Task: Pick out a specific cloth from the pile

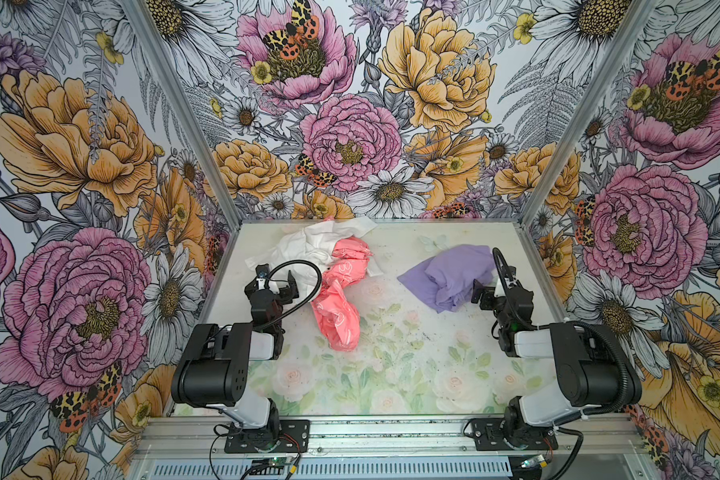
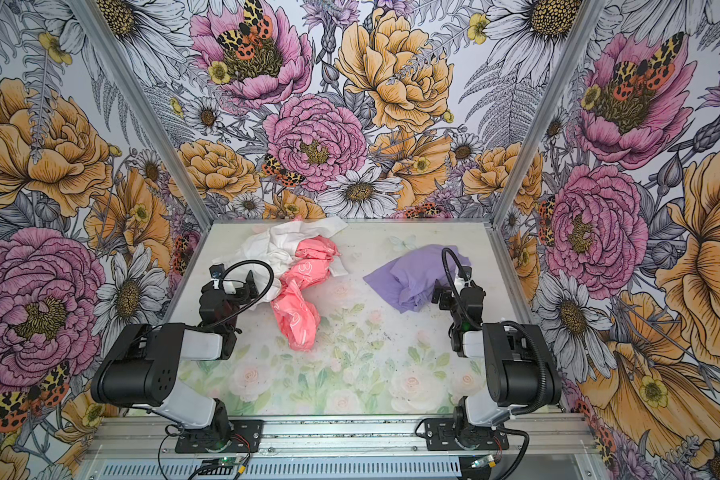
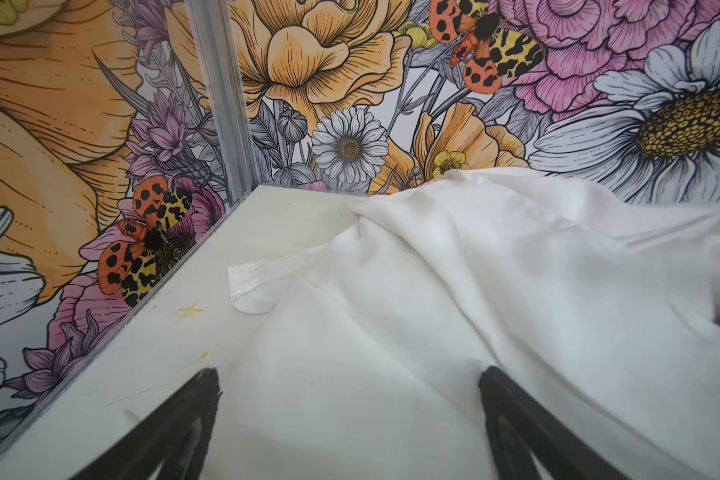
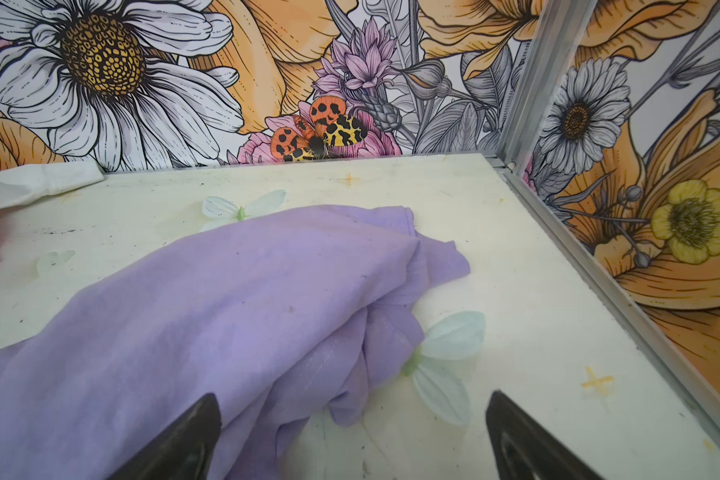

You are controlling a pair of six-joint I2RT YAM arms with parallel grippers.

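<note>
Leftmost, the left gripper (image 3: 348, 372), jaws spread, empty, sits at the white cloth (image 1: 304, 245) of the pile (image 1: 341, 266). Rightward, the cloth (image 1: 445, 278), lavender, lies apart on the table (image 1: 391, 365). The right gripper (image 4: 354, 395), jaws spread, straddles its edge.

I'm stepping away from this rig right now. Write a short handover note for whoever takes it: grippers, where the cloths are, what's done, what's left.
Left gripper: open, empty, at the edge of the white cloth.
Right gripper: open, empty, at the near edge of the lavender cloth.
The lavender cloth lies alone on the right of the table, apart from the pile of white cloth and pink cloth at back left.
Done: lavender cloth is out of the pile.
Left: probably only pulling both arms back.
</note>
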